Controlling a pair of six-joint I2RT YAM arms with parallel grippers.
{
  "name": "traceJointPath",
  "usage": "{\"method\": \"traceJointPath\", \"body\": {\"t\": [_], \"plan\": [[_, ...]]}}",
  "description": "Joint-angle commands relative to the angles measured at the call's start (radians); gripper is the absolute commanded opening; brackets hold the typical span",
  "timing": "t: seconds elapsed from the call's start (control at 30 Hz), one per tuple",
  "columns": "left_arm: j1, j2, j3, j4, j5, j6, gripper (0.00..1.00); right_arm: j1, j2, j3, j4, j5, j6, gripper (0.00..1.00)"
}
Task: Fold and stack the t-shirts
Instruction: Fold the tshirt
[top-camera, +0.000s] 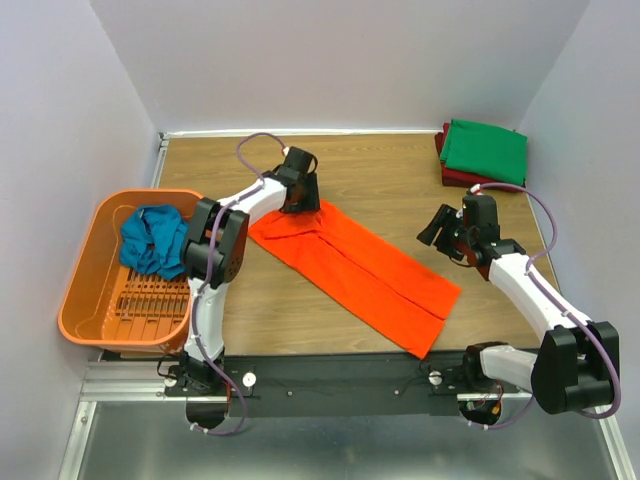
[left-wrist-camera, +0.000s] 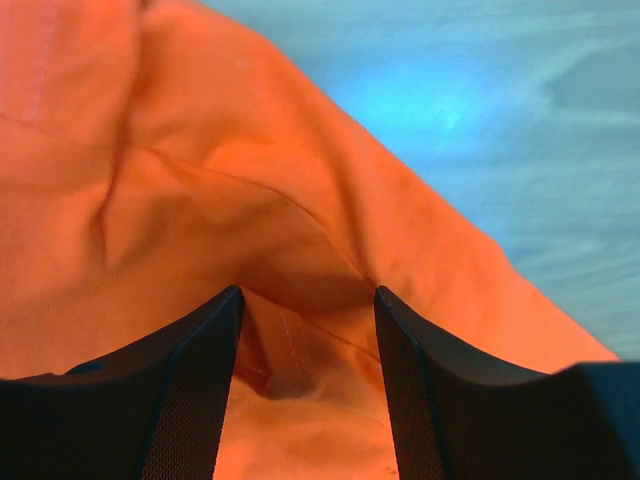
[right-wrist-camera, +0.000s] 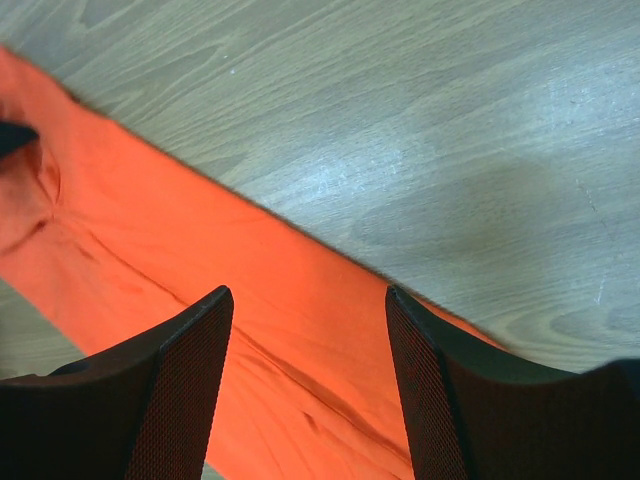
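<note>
The bright orange t-shirt (top-camera: 360, 265) lies as a long folded strip, running diagonally from the table's middle left to the near right. My left gripper (top-camera: 300, 200) is at its far left end. In the left wrist view the left gripper (left-wrist-camera: 308, 295) is open, with a rumpled part of the orange t-shirt (left-wrist-camera: 200, 200) lying between the jaws. My right gripper (top-camera: 437, 232) is open and empty. It hovers over the orange t-shirt's (right-wrist-camera: 200, 290) far edge, as the right wrist view of the gripper (right-wrist-camera: 308, 292) shows. A folded green t-shirt (top-camera: 485, 150) lies on a dark red one (top-camera: 462, 179) at the back right. The teal-blue t-shirt (top-camera: 150, 240) is crumpled in the basket.
The orange plastic basket (top-camera: 80, 280) stands at the table's left edge. The wooden table (top-camera: 400, 180) is walled on the left, back and right. A metal rail with both arm bases runs along the near edge.
</note>
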Motion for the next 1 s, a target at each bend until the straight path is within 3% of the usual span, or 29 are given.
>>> {"method": "traceJointPath", "body": {"t": [0.0, 0.2, 0.47, 0.67, 0.97], "plan": [[0.038, 0.144, 0.164, -0.112, 0.124, 0.103, 0.61, 0.009, 0.019, -0.006, -0.021, -0.032, -0.024, 0.70], [0.067, 0.245, 0.388, -0.149, 0.115, 0.119, 0.61, 0.032, 0.065, -0.002, -0.032, -0.043, -0.053, 0.71], [0.127, 0.463, 0.781, -0.255, 0.215, 0.131, 0.62, 0.204, 0.202, 0.005, -0.037, 0.049, -0.070, 0.72], [0.133, 0.405, 0.729, -0.146, 0.247, 0.117, 0.62, 0.357, 0.183, -0.015, -0.037, 0.140, -0.083, 0.74], [0.136, 0.121, 0.576, -0.095, 0.013, 0.083, 0.63, 0.468, 0.231, 0.001, -0.086, 0.236, -0.033, 0.75]]}}
